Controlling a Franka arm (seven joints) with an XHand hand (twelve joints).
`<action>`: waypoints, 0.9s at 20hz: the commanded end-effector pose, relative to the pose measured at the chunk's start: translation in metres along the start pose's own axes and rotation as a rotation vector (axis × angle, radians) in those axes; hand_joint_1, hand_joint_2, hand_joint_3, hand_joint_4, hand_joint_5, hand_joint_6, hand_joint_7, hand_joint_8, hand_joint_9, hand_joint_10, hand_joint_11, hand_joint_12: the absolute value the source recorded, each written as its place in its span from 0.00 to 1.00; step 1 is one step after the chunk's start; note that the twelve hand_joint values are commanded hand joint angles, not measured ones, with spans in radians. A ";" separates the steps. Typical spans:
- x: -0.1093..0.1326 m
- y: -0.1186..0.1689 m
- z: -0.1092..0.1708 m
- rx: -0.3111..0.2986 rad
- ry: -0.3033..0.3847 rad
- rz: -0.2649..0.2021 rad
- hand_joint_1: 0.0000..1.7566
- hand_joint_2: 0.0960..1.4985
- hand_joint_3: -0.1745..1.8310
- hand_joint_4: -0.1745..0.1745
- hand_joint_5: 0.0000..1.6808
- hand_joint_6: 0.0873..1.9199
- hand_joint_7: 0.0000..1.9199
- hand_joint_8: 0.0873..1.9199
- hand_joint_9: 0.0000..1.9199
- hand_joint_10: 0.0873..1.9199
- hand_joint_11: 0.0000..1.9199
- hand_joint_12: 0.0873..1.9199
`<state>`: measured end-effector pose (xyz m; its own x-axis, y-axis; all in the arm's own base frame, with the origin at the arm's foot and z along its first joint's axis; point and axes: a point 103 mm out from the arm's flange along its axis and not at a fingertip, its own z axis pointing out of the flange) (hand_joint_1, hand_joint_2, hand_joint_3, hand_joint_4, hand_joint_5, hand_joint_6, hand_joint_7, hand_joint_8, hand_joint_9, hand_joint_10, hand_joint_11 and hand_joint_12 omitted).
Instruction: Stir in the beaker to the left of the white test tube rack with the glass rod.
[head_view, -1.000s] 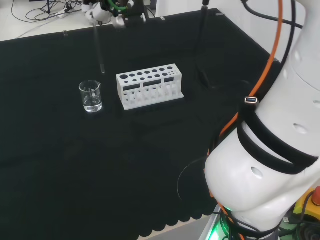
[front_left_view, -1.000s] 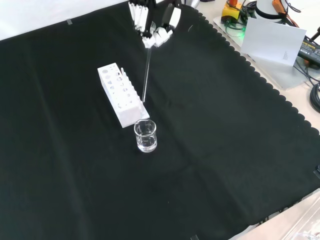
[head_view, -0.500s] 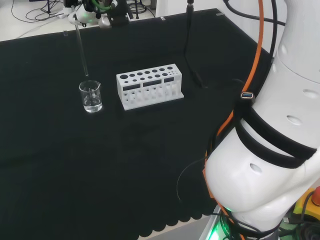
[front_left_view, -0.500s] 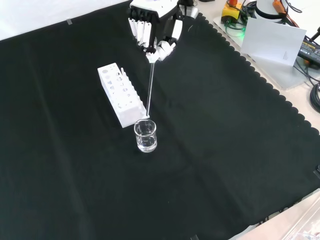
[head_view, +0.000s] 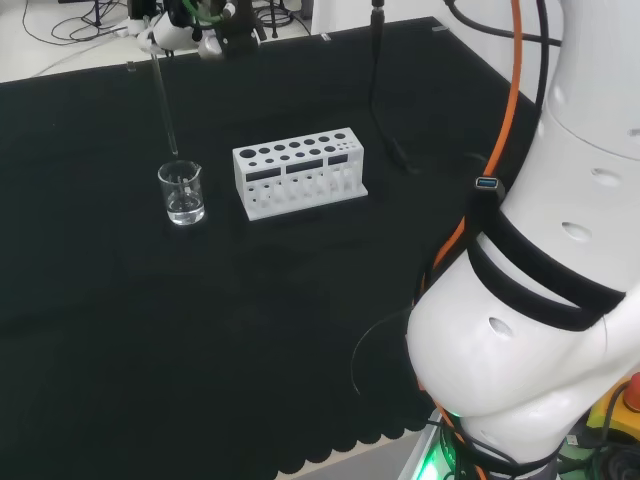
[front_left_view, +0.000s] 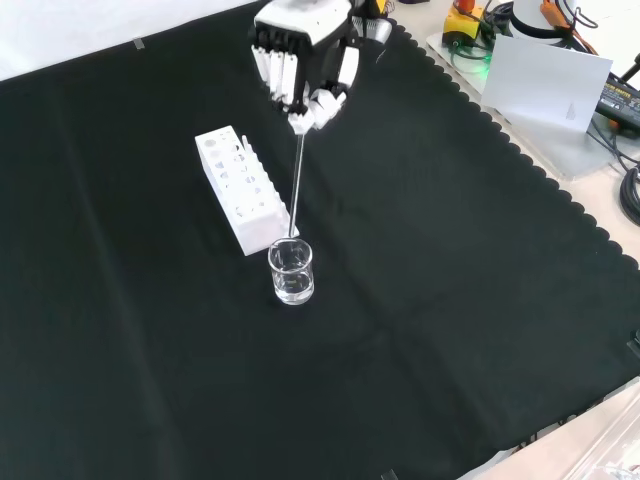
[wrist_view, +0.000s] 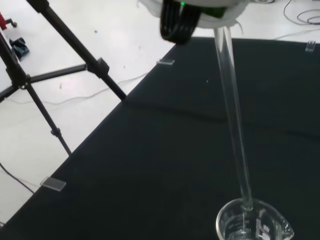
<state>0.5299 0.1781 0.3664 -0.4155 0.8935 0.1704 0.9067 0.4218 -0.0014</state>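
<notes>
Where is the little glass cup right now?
In the head view the beaker stands left of the white rack, right under the glass rod the hand holds.

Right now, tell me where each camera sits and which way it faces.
Head view: behind and above the arm's base, looking over the white arm links at the bench; the robot hand holds the glass rod above the beaker.
Front view: opposite the arm, looking down on the black cloth; the robot hand enters from the top.
Wrist view: at the wrist, looking along the rod into the beaker.
Head and front views share the white test tube rack.
</notes>
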 end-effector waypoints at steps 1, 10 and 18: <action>0.011 0.027 0.033 0.043 -0.041 -0.015 0.74 0.50 0.35 0.00 0.68 0.25 0.59 0.59 0.83 0.43 0.85 0.33; -0.007 0.020 0.050 0.066 0.008 -0.035 0.74 0.50 0.34 0.00 0.68 0.25 0.59 0.59 0.83 0.43 0.85 0.33; -0.022 0.030 0.070 0.087 0.036 -0.061 0.74 0.51 0.34 0.00 0.68 0.25 0.59 0.59 0.83 0.43 0.85 0.33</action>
<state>0.5499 0.1872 0.3113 -0.4489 0.8756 0.1781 0.8832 0.4651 -0.0603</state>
